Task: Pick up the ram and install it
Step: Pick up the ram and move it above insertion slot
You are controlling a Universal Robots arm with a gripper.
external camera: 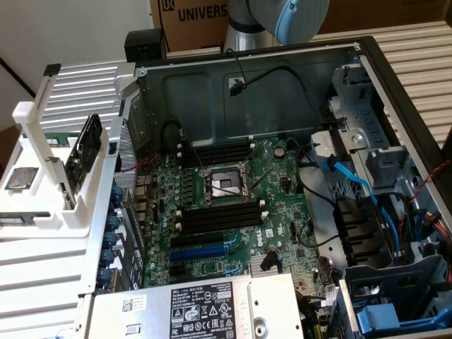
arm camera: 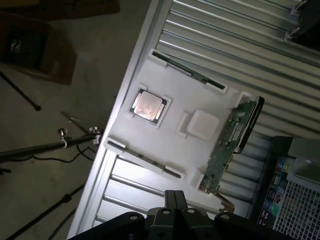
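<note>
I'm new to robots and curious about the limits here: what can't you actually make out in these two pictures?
Arm: cut off by the exterior view's top edge.
Box: exterior view, the end of its lettering is hidden behind the arm.
Ram: wrist view, label too small to read.
Gripper: shut; wrist view, body cut off by the picture's edge.
Case label: exterior view, print too small.

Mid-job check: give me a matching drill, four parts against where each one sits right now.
1. ram
2. silver processor chip
3. circuit card
4. processor socket

A. standing on edge in the white tray
B. inside the computer case
C. flat in a square pocket of the tray
D. on edge in a long groove at the tray's edge

Pairs: 1-D, 2-C, 3-A, 4-B
</note>
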